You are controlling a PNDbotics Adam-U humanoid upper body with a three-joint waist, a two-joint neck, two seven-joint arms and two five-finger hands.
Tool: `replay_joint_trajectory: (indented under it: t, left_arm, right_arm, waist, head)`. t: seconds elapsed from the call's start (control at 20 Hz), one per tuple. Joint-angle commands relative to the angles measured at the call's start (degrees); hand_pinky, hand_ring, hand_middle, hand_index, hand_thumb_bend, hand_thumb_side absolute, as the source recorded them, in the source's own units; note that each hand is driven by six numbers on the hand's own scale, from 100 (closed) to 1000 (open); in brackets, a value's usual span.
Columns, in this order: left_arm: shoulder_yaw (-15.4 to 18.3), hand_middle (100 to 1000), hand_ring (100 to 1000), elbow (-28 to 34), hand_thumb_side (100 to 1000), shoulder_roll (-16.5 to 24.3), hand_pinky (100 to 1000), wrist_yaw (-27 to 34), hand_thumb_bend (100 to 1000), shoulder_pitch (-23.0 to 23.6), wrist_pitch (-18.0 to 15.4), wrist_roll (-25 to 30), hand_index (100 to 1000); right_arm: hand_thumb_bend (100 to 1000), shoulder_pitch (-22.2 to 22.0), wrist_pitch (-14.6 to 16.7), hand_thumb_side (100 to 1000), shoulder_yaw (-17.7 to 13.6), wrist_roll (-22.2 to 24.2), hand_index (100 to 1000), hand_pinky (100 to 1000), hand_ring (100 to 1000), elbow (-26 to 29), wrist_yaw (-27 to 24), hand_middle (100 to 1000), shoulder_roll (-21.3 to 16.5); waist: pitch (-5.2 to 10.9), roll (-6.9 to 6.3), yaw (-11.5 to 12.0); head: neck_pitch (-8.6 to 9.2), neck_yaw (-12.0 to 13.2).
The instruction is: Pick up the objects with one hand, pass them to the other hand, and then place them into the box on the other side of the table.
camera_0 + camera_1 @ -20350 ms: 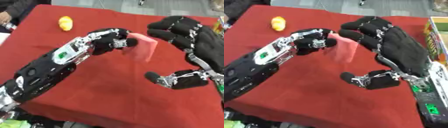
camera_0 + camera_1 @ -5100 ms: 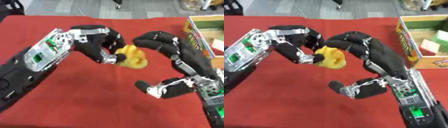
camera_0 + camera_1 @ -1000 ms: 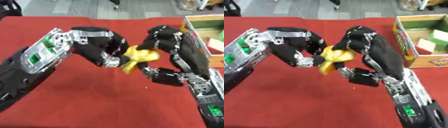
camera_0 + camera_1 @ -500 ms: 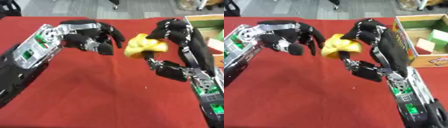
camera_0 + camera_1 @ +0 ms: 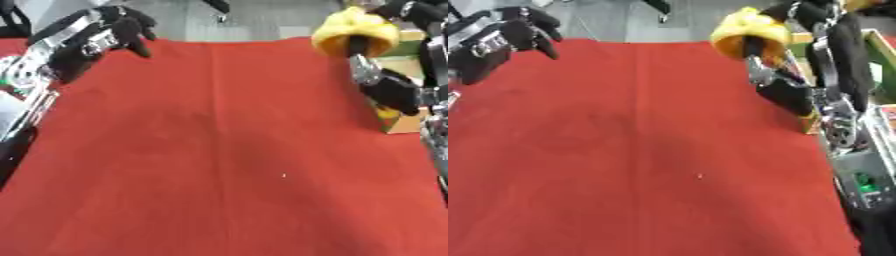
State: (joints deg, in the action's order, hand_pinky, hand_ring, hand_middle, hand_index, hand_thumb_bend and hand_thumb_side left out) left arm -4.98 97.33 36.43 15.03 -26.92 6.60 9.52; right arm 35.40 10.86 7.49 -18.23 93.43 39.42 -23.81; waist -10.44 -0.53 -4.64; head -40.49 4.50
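A yellow lumpy object (image 5: 353,33) is up at the top right, held in my right hand (image 5: 811,35), whose black fingers curl round it. It hangs above the red cloth's right edge, next to the cardboard box (image 5: 404,122), of which only a corner and side show behind the arm. My left hand (image 5: 112,31) is at the top left over the cloth's far edge, fingers relaxed and holding nothing.
A red cloth (image 5: 219,150) covers the table and fills most of both views. Grey floor lies beyond its far edge. My right forearm (image 5: 850,155) runs down the right side.
The yellow object has left my left hand and gone right and up with my right hand towards the box. My left hand has drawn back to the upper left and opened.
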Motion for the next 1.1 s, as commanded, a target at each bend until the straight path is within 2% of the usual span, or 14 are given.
replay_joint_trajectory:
  t: [0.05,0.25,0.5,0.6,0.65,0.7,0.75,0.95,1.1]
  left_arm:
    - [4.7,638,559,3.4,737,-2.7,717,-2.4,633,2.4,-1.6,-6.8,775]
    - [7.5,644,567,5.9,737,-8.1,722,-6.2,622,6.4,-4.2,-12.3,774]
    - [9.2,643,569,7.3,737,-12.4,723,-9.5,613,10.0,-6.3,-15.7,772]
    - [9.7,639,567,7.4,738,-14.0,722,-10.0,609,11.3,-6.8,-16.6,769]
    - [10.0,637,566,7.3,738,-14.7,721,-10.2,607,11.9,-6.9,-17.0,768]
    - [10.2,636,565,7.2,738,-15.4,721,-10.2,606,12.4,-7.1,-17.3,768]
    - [10.5,634,564,7.1,738,-16.0,720,-10.3,604,12.9,-7.2,-17.7,766]
    - [11.1,632,563,6.6,741,-17.9,720,-10.7,602,14.1,-7.4,-18.7,765]
    - [11.3,631,562,6.3,743,-18.8,719,-10.8,601,14.4,-7.5,-18.8,763]
  right_arm:
    - [100,1.5,-4.1,221,-3.3,-2.2,464,664,552,-7.0,-2.0,496,-4.4]
    - [100,2.3,-7.4,246,-5.3,-2.8,497,660,556,-17.9,-4.8,510,-6.7]
    - [100,3.9,-8.4,278,-6.6,-2.0,536,662,564,-31.7,-6.2,525,-7.8]
    - [100,4.4,-8.3,335,-6.9,-0.7,596,677,591,-36.4,-6.3,555,-8.2]
    - [188,4.8,-8.1,394,-7.0,0.2,659,691,616,-38.4,-5.8,583,-8.4]
    - [231,5.2,-7.9,419,-7.0,1.5,685,697,627,-40.3,-5.1,596,-8.6]
    - [331,5.5,-7.8,488,-7.2,2.7,731,705,647,-41.9,-4.2,625,-8.8]
    - [659,6.6,-7.8,668,-7.7,7.0,881,756,755,-45.6,-0.1,766,-9.6]
    - [771,6.2,-8.3,738,-8.6,7.5,917,792,811,-44.1,3.3,844,-9.9]
  waist:
    - [2.60,0.19,0.7]
    - [4.21,0.34,2.3]
    - [6.06,0.52,3.6]
    - [6.58,0.53,4.1]
    - [6.75,0.52,4.3]
    - [6.89,0.51,4.5]
    - [6.97,0.51,4.7]
    - [6.95,0.57,5.2]
    - [6.75,0.65,5.3]
  head:
    - [1.18,-1.6]
    - [0.75,-2.1]
    - [0.63,-2.2]
    - [0.58,-2.2]
    - [0.54,-2.2]
    - [0.48,-2.3]
    - [0.41,-2.3]
    - [0.15,-2.4]
    - [-0.07,-2.2]
